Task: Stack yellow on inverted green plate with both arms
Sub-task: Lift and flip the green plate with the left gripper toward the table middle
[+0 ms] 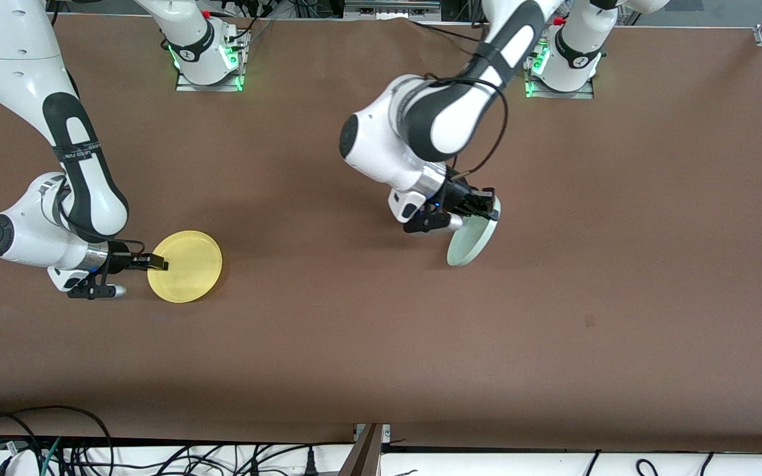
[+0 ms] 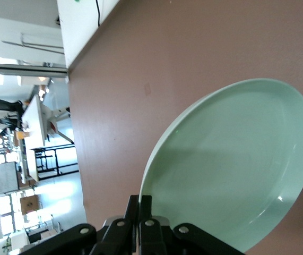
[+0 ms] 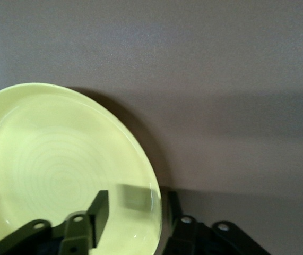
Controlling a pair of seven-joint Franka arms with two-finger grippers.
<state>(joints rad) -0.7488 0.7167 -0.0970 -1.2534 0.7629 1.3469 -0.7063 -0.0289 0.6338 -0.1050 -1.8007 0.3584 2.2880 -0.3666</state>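
Observation:
The yellow plate (image 1: 189, 268) lies upright on the brown table toward the right arm's end. My right gripper (image 1: 156, 264) is at its rim with its jaws apart. In the right wrist view (image 3: 135, 207) one finger (image 3: 99, 210) is over the plate's inside (image 3: 50, 170) and the other is outside the rim. My left gripper (image 1: 483, 206) is shut on the rim of the green plate (image 1: 472, 239) and holds it steeply tilted on edge over the middle of the table. The left wrist view shows the closed jaws (image 2: 139, 204) on the plate's rim and its hollow face (image 2: 231, 164).
The brown table (image 1: 354, 344) is bare apart from the two plates. The arm bases (image 1: 206, 56) stand along the edge farthest from the front camera. Cables lie below the table's near edge.

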